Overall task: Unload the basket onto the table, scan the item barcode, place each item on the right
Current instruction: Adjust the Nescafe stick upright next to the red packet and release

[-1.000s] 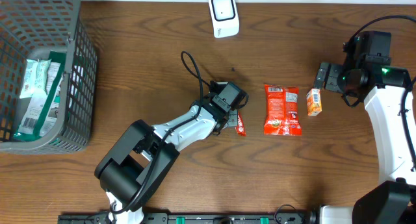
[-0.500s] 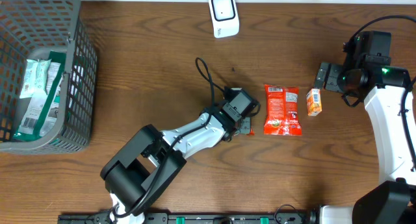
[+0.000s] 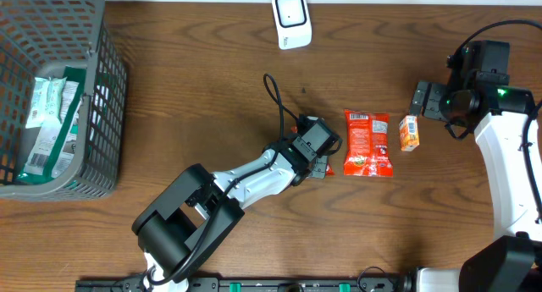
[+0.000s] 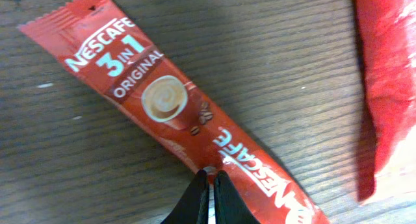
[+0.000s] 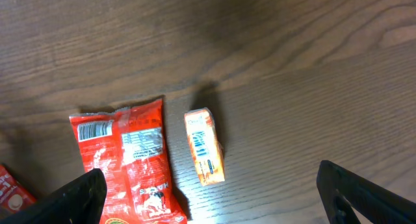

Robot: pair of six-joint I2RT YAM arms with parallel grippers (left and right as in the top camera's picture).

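grey basket (image 3: 108, 114) holds green packets (image 3: 47, 127)

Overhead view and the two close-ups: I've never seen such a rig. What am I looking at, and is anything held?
Two robot arms work at a wooden table. The wide picture looks down from above; each close-up comes from a camera on one arm's wrist. On the table lie a coffee stick, a red snack packet, a small orange carton, a white scanner and a basket with packets inside. The left gripper is shut, its tips meeting at the coffee stick's edge; whether it pinches it is unclear. The right gripper is open near the carton, holding nothing.
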